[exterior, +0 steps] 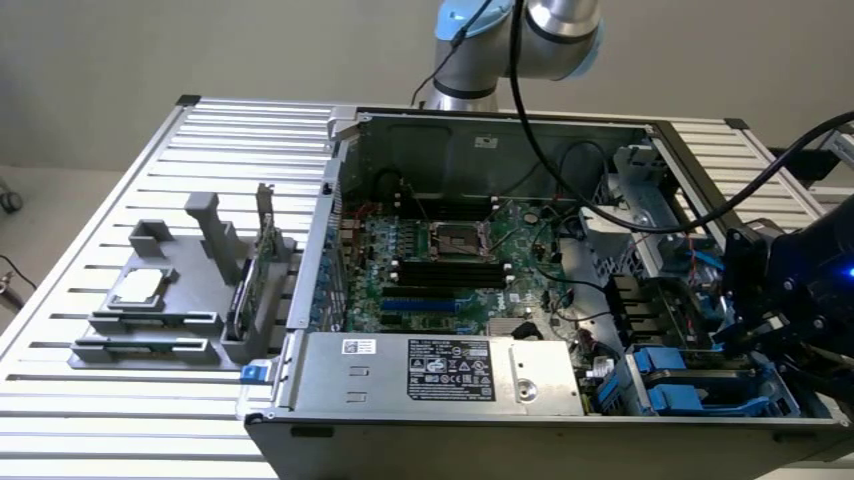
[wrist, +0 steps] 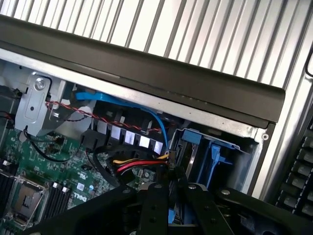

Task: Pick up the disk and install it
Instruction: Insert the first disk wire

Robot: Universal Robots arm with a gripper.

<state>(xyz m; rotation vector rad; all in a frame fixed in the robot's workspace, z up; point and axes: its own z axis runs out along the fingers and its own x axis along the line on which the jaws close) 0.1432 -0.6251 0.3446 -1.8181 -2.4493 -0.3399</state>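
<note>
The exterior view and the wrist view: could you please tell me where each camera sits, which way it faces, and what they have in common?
Exterior view: off the arm, above the slatted table, looking down into the open computer case; the arm and the dark wrist head at that view's right show.
Wrist view: on the wrist, looking past the claw into the case toward the blue drive bay.
Shared: the motherboard, the drive bay and the blue cable.
</note>
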